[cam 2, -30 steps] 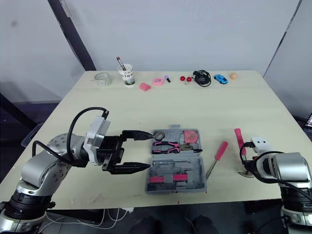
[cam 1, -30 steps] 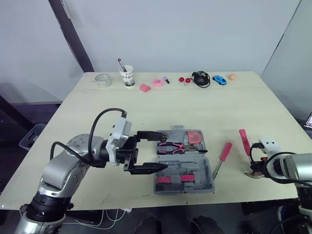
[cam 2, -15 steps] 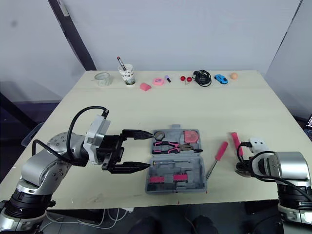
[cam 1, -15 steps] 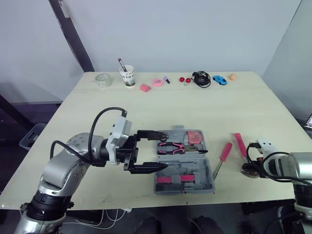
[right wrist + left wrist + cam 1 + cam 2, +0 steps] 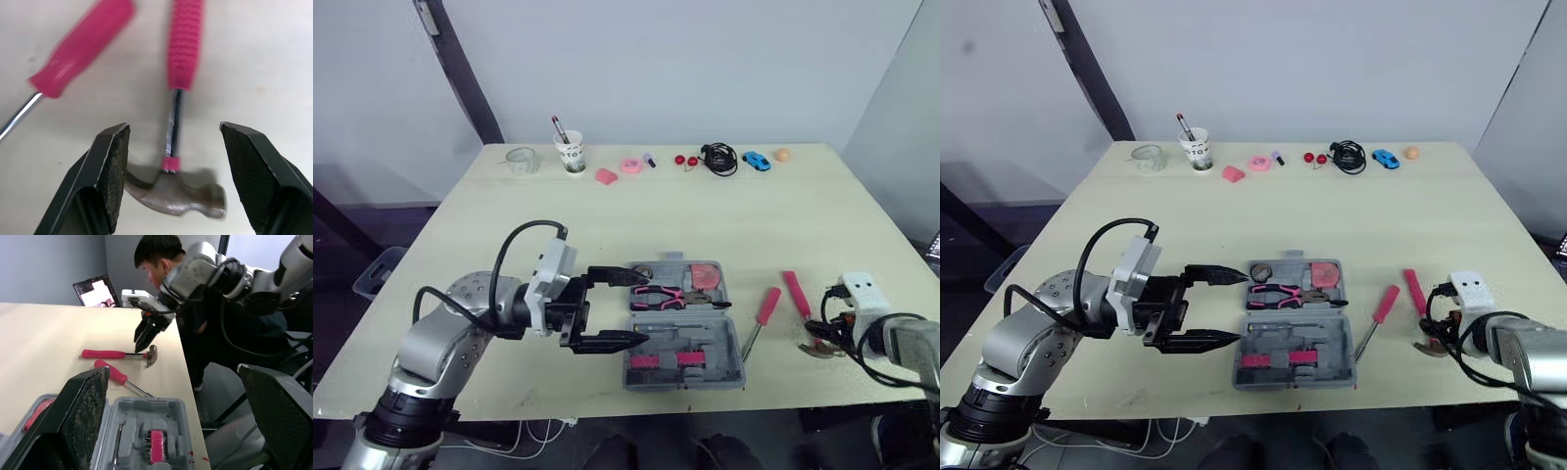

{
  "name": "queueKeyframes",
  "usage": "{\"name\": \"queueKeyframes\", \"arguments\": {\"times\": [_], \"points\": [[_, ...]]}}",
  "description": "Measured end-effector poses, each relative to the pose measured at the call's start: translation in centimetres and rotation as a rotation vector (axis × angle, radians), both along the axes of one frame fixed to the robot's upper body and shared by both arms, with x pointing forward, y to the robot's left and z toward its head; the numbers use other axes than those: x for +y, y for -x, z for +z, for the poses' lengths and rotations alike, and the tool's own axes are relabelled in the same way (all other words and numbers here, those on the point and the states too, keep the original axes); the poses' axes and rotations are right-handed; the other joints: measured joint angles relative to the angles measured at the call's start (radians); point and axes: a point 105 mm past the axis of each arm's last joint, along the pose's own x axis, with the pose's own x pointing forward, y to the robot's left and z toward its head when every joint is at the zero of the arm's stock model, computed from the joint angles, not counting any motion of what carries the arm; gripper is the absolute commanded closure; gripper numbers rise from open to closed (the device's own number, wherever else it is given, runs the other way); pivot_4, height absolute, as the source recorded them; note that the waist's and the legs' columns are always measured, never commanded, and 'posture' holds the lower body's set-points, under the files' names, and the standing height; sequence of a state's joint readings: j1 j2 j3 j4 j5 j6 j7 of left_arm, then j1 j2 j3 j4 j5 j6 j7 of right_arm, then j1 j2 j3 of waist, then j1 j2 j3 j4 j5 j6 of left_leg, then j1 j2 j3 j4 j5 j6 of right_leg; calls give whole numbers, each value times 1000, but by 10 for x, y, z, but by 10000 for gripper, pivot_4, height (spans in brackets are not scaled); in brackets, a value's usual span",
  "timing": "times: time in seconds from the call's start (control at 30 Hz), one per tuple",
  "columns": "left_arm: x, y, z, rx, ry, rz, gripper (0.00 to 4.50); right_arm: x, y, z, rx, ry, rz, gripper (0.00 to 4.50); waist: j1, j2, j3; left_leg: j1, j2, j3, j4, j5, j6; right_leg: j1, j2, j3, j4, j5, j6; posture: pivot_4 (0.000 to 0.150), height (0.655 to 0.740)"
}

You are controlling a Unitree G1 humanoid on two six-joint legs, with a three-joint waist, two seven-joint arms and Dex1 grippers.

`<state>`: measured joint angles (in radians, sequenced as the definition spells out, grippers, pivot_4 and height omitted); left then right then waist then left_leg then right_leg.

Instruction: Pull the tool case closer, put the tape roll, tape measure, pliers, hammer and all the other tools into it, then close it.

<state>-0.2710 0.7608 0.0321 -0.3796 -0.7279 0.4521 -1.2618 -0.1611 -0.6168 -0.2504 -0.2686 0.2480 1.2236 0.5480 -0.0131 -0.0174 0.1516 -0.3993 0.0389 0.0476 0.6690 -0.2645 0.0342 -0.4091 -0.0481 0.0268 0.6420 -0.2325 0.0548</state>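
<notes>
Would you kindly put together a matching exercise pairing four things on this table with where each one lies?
Things:
1 pliers
2 hammer
3 screwdriver
4 blue toy car

Places:
A at the far edge of the table
B just under the open right gripper
C inside the open tool case
D on the table between case and hammer

Pairs: 1-C, 2-B, 3-D, 4-A.

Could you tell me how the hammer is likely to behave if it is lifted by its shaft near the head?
The hammer is probably head-heavy: its steel head looks bulky against the thin shaft, so gripping there should limit tilting. The polished shaft may slip in the right end effector.
</notes>
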Motion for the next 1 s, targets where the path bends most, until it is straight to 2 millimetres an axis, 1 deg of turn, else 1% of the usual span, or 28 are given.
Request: {"name": "queueKeyframes", "arguments": {"times": [0.1,0.2,0.27,0.47,0.6,0.77,0.8,0.87,0.9,0.93,0.97,1.0], "points": [[0,0,0,0,1,-3,0,4,-2,-1,-91,-38,4,14235,-2,0,0,1,0,0,0,0,0,0,0,1,0,0,0,1500,7400],[0,0,0,-2,2,-4,0,10,0,-11,-179,-59,19,14235,1,0,0,0,0,0,0,0,0,0,0,0,0,0,0,1500,7400],[0,0,1,-2,2,-5,0,11,-1,-13,-213,-64,11,14235,0,0,0,0,0,0,0,0,0,0,0,1,0,0,0,1500,7400],[0,1,1,-4,2,-10,0,-1,-1,-27,-272,-39,-29,14235,1,0,0,1,0,0,0,0,0,0,0,1,0,-1,-1,1500,7400],[-1,0,2,-10,1,-14,0,-10,2,-45,-265,-39,-65,14235,0,0,0,1,0,0,0,0,0,0,0,1,0,-1,-3,1500,7400],[-1,-1,5,-17,2,-16,0,-9,-2,-49,-310,-55,-70,14235,-2,-1,-1,2,0,0,0,0,0,0,0,1,1,-2,-4,1500,7400],[-1,-1,5,-17,2,-18,0,-9,-3,-49,-316,-58,-70,16261,-3,-2,-1,2,1,0,0,0,0,0,0,1,1,-2,-4,1500,7400],[-1,0,5,-17,2,-23,0,-10,-5,-50,-328,-57,-74,23147,-3,-2,-1,2,1,0,0,0,0,0,0,1,1,-2,-4,1500,7400],[-1,0,5,-17,2,-23,0,-10,-5,-50,-329,-57,-73,25112,-3,-2,-1,2,1,0,0,0,0,0,0,1,1,-2,-4,1500,7400],[-1,0,5,-17,2,-23,0,-10,-5,-50,-330,-58,-72,31436,-2,-2,-1,2,1,0,0,0,0,0,0,1,1,-2,-4,1500,7400],[-1,0,5,-17,2,-23,0,-8,-6,-50,-335,-59,-69,34459,-2,-2,-1,2,1,0,0,0,0,0,0,1,1,-2,-4,1500,7400],[-1,0,5,-18,2,-24,0,-8,-7,-51,-338,-61,-67,39291,-1,-2,-1,2,1,0,0,0,0,0,0,1,1,-2,-4,1500,7400]]}}
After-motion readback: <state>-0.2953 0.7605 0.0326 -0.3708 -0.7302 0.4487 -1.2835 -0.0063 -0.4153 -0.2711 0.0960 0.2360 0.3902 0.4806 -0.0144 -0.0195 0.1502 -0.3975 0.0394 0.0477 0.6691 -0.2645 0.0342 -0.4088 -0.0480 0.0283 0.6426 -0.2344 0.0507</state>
